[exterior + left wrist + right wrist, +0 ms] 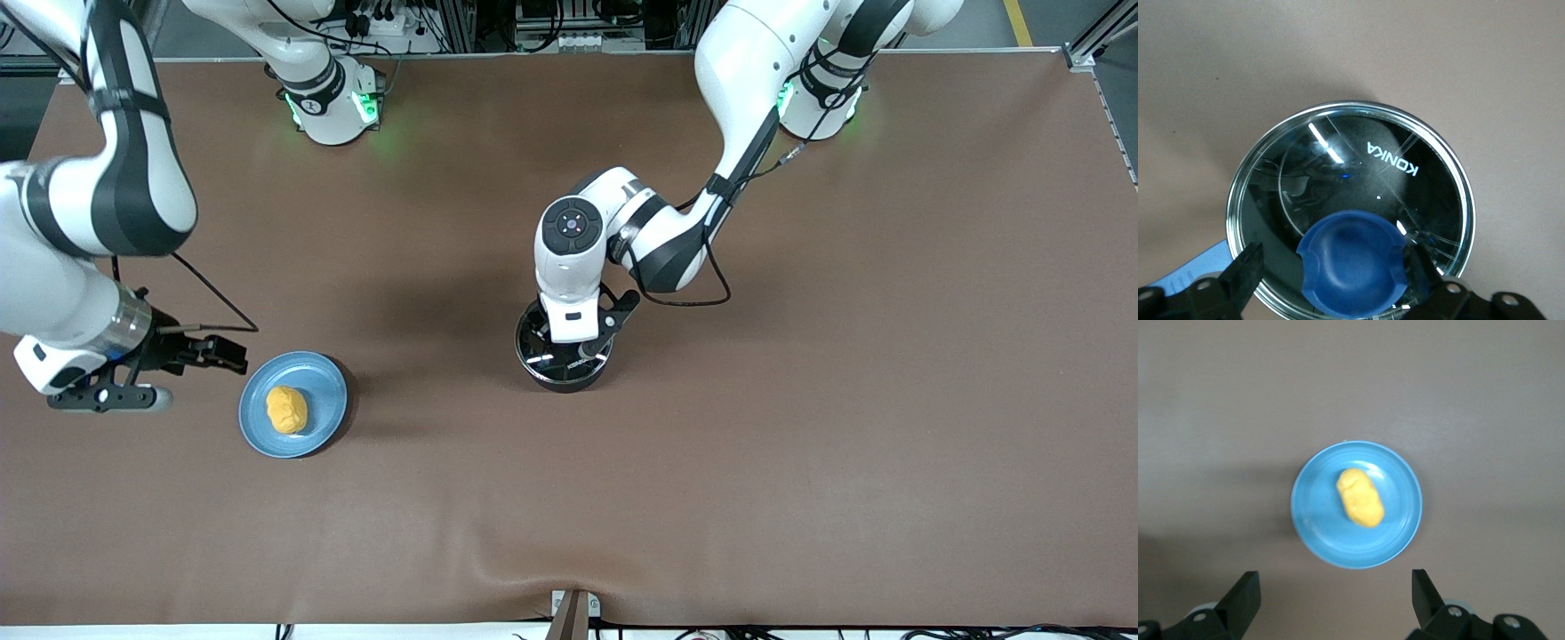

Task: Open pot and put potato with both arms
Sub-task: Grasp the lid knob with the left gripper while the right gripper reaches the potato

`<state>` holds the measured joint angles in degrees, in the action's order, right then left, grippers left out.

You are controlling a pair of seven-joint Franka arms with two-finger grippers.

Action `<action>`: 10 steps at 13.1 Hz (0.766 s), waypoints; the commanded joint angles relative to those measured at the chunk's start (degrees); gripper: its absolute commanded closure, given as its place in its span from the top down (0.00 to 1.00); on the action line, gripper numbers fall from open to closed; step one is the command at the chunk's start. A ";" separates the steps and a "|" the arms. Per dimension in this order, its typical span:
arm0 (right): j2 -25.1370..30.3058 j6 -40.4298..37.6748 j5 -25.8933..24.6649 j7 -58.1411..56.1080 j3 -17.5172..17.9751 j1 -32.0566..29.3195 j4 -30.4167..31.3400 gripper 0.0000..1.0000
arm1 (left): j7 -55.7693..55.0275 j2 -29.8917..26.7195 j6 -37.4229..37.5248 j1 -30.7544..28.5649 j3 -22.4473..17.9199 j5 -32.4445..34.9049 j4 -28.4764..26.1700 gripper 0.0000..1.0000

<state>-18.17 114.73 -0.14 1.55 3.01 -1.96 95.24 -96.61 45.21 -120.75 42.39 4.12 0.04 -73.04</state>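
Item: brown table [800, 462]. We log the left gripper [1338, 267] low over the pot [562, 360], its fingers [1248, 270] spread either side of the blue lid knob [1351, 260], not clamped. The right gripper [1331, 597] hangs released just beside the plate [324, 418]; the potato [286, 410] lies on it.

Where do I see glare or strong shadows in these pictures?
Left wrist view: bright streaks of glare on the pot's glass lid. Front view: a soft shadow on the table beside the blue plate. Right wrist view: even light on the potato.
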 commanded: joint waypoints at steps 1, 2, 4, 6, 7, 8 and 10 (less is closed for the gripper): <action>-3.78 2.33 -1.36 -2.41 0.68 -1.03 -0.15 1.00 | -0.34 0.58 1.13 0.41 -0.60 -0.92 1.40 0.91; -5.02 3.90 -1.36 -4.52 0.68 -1.38 0.03 1.00 | -0.34 0.67 1.13 0.32 -0.69 -0.92 1.49 0.90; -7.83 6.11 -1.27 -7.78 0.76 -2.52 0.12 1.00 | -0.34 0.84 1.05 0.32 -0.69 -0.92 1.49 0.80; -10.64 7.78 -1.27 -7.88 0.76 -2.70 0.29 1.00 | -0.25 0.85 1.13 0.32 -0.60 -1.09 1.41 0.37; -11.79 9.26 -1.18 -7.88 0.76 -2.70 1.34 1.00 | 0.01 0.76 1.13 0.32 -0.69 -1.01 1.40 0.09; -12.14 11.98 -1.18 -7.88 0.76 -2.70 2.91 1.00 | 0.45 0.67 1.13 0.32 -0.69 -0.92 1.49 0.00; -12.93 16.20 -1.10 -7.88 0.76 -2.26 5.82 1.00 | 0.72 0.06 1.13 -0.12 -0.69 -0.83 1.49 0.00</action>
<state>-31.14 127.74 -0.77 -5.79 3.10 -3.86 98.27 -96.60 45.27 -120.90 42.25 3.96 0.04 -72.56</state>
